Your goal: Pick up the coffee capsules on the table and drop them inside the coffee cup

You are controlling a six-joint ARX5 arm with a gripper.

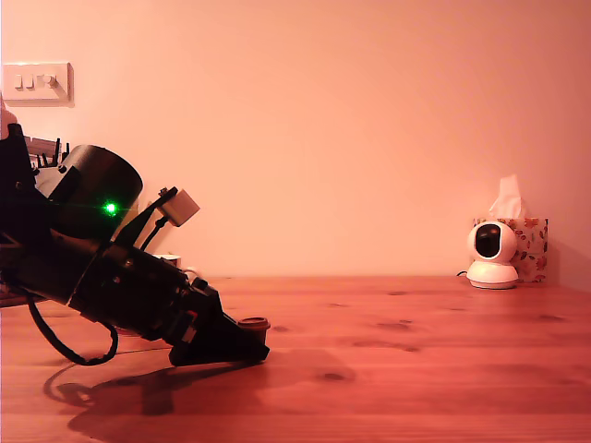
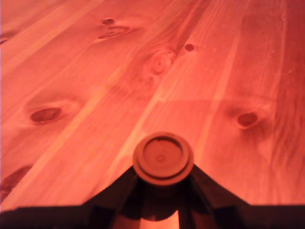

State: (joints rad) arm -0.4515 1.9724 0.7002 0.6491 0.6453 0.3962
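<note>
A dark brown coffee capsule [image 2: 163, 157] stands rim-up on the pine table [image 2: 86, 71], between the two black fingers of my gripper [image 2: 163, 180]. The fingers press against its body just under the rim from both sides. In the exterior view the gripper [image 1: 247, 340] is tilted down at the exterior view's left, its tip resting on the table [image 1: 416, 369], with the capsule's rim [image 1: 253, 323] showing above it. The coffee cup is mostly hidden behind the arm; only a pale edge [image 1: 168, 259] peeks over it.
A white dome camera [image 1: 491, 255] and a floral tissue box [image 1: 528, 247] stand at the far right of the exterior view by the wall. A light switch [image 1: 37, 81] is high on the left. A black cable [image 1: 69, 351] loops under the arm.
</note>
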